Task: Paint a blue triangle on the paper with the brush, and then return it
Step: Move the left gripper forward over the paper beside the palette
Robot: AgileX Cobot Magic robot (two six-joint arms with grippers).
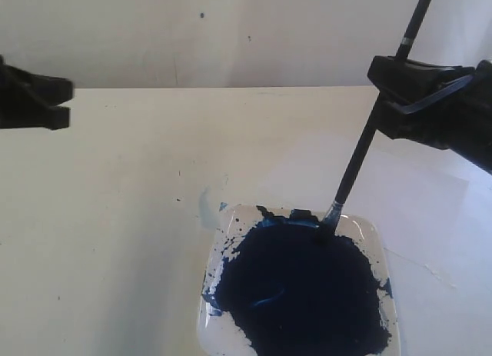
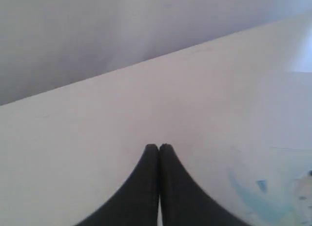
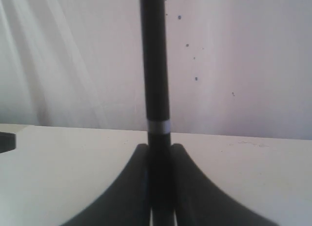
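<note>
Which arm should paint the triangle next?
Right. The right gripper is shut on the brush, tip in the paint. The left gripper is shut, empty and off to the side.

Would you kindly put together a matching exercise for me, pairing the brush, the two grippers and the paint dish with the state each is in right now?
Things:
1. brush
2. left gripper
3. right gripper
4. paint dish

States:
A. shut, holding nothing
B. filled with dark blue paint
C. tilted, tip touching the paint
D. clamped on a black handle

Pairs: 1-C, 2-A, 3-D, 4-B.
</note>
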